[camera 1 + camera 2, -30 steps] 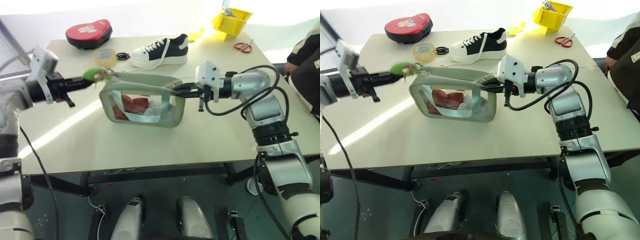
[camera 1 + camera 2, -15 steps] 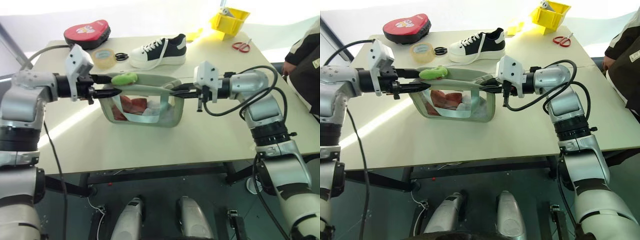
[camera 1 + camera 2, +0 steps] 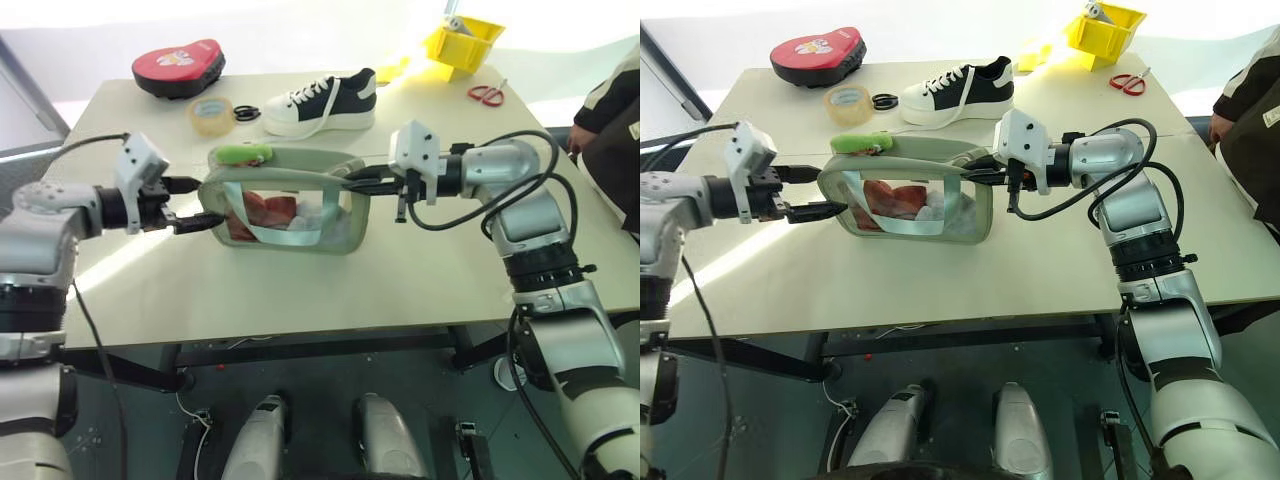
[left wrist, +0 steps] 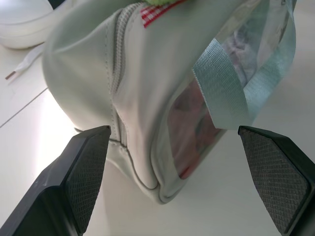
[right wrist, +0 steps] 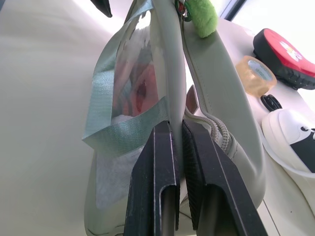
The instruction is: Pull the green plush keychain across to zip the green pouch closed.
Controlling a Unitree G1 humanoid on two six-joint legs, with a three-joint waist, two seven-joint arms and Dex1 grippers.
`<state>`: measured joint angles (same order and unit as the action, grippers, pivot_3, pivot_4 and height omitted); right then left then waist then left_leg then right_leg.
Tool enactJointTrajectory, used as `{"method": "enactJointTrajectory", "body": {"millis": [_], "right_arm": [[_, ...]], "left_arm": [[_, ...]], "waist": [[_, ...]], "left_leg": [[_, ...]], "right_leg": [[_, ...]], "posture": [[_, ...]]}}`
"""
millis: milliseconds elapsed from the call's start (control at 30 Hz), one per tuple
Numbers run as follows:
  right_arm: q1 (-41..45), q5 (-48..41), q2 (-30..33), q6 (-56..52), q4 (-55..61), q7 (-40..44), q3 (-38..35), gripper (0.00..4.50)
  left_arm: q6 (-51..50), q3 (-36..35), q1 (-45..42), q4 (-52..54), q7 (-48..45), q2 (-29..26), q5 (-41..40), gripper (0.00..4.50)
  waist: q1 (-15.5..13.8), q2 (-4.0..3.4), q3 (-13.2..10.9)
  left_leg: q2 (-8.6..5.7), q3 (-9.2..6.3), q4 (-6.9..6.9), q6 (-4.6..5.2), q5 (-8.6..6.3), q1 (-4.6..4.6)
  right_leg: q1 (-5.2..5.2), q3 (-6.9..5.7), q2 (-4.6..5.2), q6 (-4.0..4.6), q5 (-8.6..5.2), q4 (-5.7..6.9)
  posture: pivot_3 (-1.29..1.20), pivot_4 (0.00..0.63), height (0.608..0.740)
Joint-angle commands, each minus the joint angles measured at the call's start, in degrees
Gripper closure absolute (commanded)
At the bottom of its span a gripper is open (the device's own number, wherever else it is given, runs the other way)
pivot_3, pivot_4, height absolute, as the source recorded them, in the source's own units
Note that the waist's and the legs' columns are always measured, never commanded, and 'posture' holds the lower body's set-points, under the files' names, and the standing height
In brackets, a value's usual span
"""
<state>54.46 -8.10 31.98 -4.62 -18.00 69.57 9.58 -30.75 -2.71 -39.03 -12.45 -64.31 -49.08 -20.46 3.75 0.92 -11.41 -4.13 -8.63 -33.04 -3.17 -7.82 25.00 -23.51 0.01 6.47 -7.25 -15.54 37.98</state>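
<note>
The green pouch (image 3: 300, 160) stands on the table with its zip running along the top and red things inside showing through its clear window. The green plush keychain (image 3: 243, 154) lies loose on the pouch's top at its left end. My left gripper (image 3: 195, 203) is open just left of that end, lower than the keychain, and holds nothing; in the left wrist view its fingers (image 4: 88, 167) stand wide on either side of the pouch's end (image 4: 142, 108). My right gripper (image 3: 350, 182) is shut on the pouch's top edge at its right end, its pads (image 5: 162, 162) pinching the fabric.
Behind the pouch are a black-and-white sneaker (image 3: 320, 100), a tape roll (image 3: 211, 114) and a red padded case (image 3: 178, 66). A yellow bin (image 3: 462, 40) and red scissors (image 3: 487, 94) sit at the back right. A person (image 3: 612, 120) is at the right edge.
My left gripper let go of the keychain, opened and sank to the pouch's left end. The keychain dropped onto the pouch's top. The right gripper held still.
</note>
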Motion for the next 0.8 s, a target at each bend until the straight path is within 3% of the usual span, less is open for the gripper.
{"method": "enactJointTrajectory", "body": {"millis": [33,233,333,433,600,800], "right_arm": [[1.4,-0.6,0.2,0.2,1.6,0.2,-0.8,4.50],[1.9,-0.2,0.0,0.4,0.7,0.3,-0.6,4.50],[2.1,-0.6,-0.1,-0.7,1.0,0.5,-0.6,4.50],[3.0,-0.9,-0.6,-2.4,0.9,0.4,-0.6,3.44],[9.0,-3.6,-5.3,-8.1,1.5,-2.8,-2.1,1.01],[13.9,-3.6,-16.8,-13.4,4.5,-10.6,0.7,1.01]], "left_arm": [[0.2,-2.1,-1.3,1.2,0.8,-0.5,-0.6,1.31],[-1.0,-2.4,-0.2,3.1,0.2,-1.0,-1.7,4.47],[-2.3,-2.6,0.6,5.2,0.4,-1.3,-2.2,4.47],[-3.7,-2.9,1.1,6.9,0.4,-1.6,-2.7,4.50],[-4.1,-3.1,1.6,7.7,0.4,-1.9,-2.9,4.50],[-3.4,-2.7,1.6,7.3,0.2,-1.8,-2.8,4.50]], "waist": [[0.1,0.00,0.0],[0.1,0.00,0.0],[0.2,0.00,0.0],[0.1,0.00,0.0],[0.3,-0.02,0.0],[0.2,-0.01,0.0]], "left_leg": [[0.00,0.00,0.00,0.00,0.00,0.00],[0.00,0.00,0.01,0.00,0.00,0.00],[0.00,0.00,0.01,0.00,0.00,0.00],[0.00,0.00,0.01,0.00,0.00,0.00],[0.01,0.00,0.04,0.00,0.00,0.00],[0.02,-0.02,0.07,0.00,0.00,0.00]], "right_leg": [[0.00,0.00,0.00,0.00,0.00,0.00],[-0.01,0.00,0.00,0.00,0.00,0.00],[-0.01,0.00,0.00,0.00,0.00,0.00],[-0.01,0.00,0.00,0.00,0.00,0.00],[-0.05,0.00,0.00,0.00,0.00,0.01],[-0.08,0.01,-0.01,0.01,0.00,0.02]], "posture": [[0.00,0.150,0.740],[0.00,0.150,0.740],[0.00,0.150,0.740],[0.00,0.150,0.740],[0.00,0.150,0.740],[0.00,0.150,0.740]]}}
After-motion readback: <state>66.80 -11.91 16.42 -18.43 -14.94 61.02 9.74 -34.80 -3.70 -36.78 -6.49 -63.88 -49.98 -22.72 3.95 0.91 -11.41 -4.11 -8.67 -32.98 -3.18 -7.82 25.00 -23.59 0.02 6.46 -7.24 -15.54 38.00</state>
